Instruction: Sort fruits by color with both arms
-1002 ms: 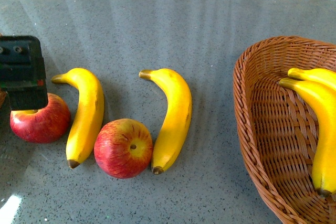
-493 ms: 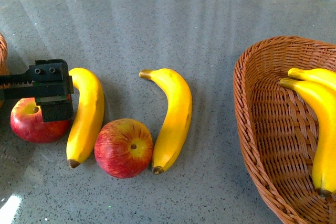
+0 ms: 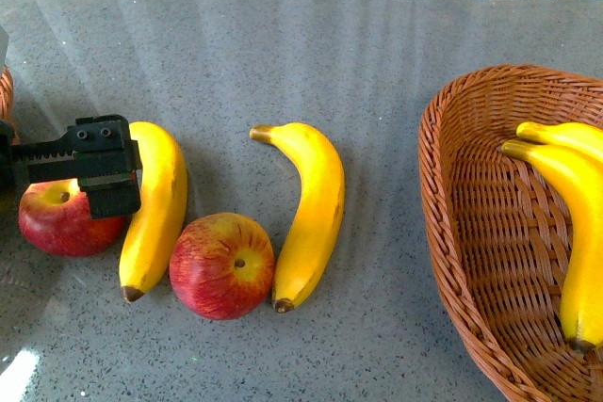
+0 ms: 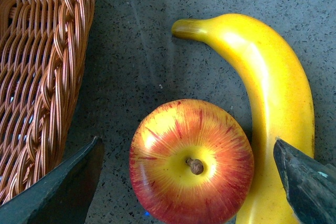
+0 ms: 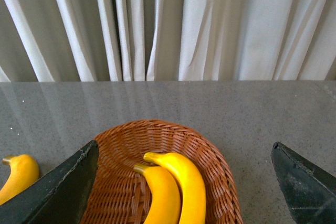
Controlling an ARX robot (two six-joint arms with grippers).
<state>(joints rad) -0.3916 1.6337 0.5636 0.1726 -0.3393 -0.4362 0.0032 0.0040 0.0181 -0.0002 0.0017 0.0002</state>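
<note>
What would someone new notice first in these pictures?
The black left end effector hangs open over the leftmost red apple, beside a banana. At the right, a wicker basket already holds two yellow bananas.

Bright, even daylight; pale streaks of glare on the grey table [image 3: 377, 91]; soft shadows; sharp focus throughout.

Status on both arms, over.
Left gripper open, jaws flanking the left apple, not closed. Right gripper open, empty, on the near side of the banana basket. Banana touching that apple, crowding one side.
</note>
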